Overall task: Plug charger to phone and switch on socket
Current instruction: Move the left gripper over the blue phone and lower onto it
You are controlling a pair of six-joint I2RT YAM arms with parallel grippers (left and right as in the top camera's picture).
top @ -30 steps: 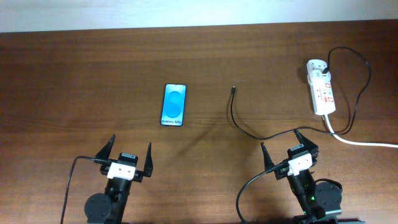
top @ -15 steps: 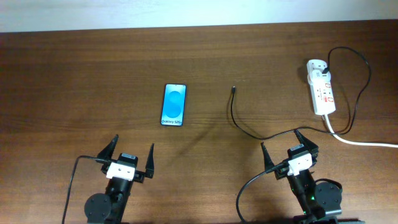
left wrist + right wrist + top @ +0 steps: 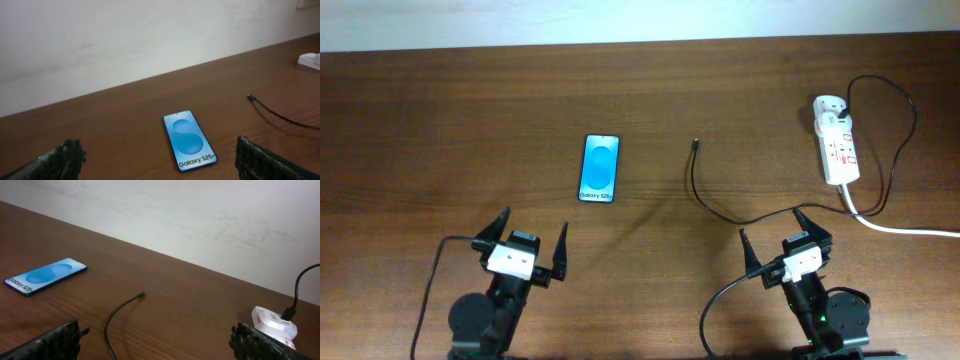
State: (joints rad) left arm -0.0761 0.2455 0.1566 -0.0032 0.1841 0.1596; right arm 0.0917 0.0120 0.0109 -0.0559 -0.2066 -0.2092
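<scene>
The phone (image 3: pixel 601 168) lies flat on the table, blue screen up; it also shows in the left wrist view (image 3: pixel 189 140) and the right wrist view (image 3: pixel 46 276). The charger cable (image 3: pixel 712 203) runs from its free connector tip (image 3: pixel 695 144) across the table and loops round to its black plug (image 3: pixel 847 108), which sits in the far end of the white socket strip (image 3: pixel 837 150). My left gripper (image 3: pixel 530 233) is open and empty, near the front edge, short of the phone. My right gripper (image 3: pixel 773 226) is open and empty over the cable's middle stretch.
The strip's thick white cord (image 3: pixel 910 229) runs off the right edge. A pale wall (image 3: pixel 125 35) rises behind the table's far edge. The strip also shows in the right wrist view (image 3: pixel 274 325).
My left arm has shifted slightly left and forward toward the phone. The right arm, phone, cable and strip have not moved.
</scene>
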